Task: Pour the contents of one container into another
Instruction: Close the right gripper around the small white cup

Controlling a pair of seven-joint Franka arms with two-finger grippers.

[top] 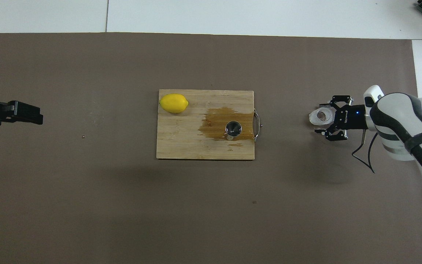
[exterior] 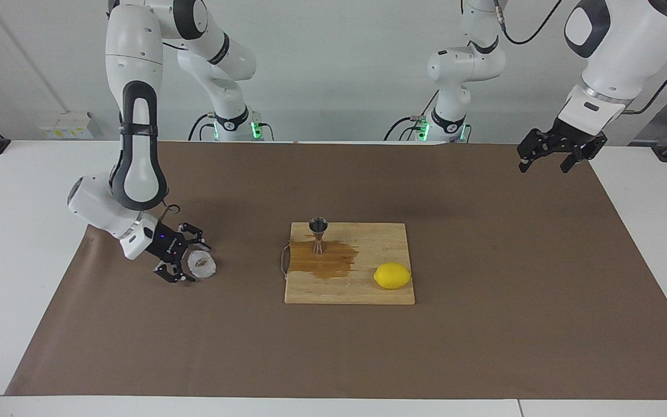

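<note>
Bright, even light; soft shadows

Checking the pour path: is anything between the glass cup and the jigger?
Nothing visible. Bare mat lies between the glass cup, at the open right gripper, and the jigger on the board; the lemon sits aside.

The right arm drops steeply from its raised shoulder, elbow folded sharply, forearm angling low toward its own end of the surface. Its wrist slants steeply downward, and the right tool [exterior: 189, 262] sits close above the surface with its fingers [top: 324, 133] spread wide, pointing toward the middle. The left arm waits, its forearm raised high at its own end and slanting downward. The left tool [exterior: 545, 163] hangs well above the surface's left end, fingers parted and aimed down, holding nothing.
</note>
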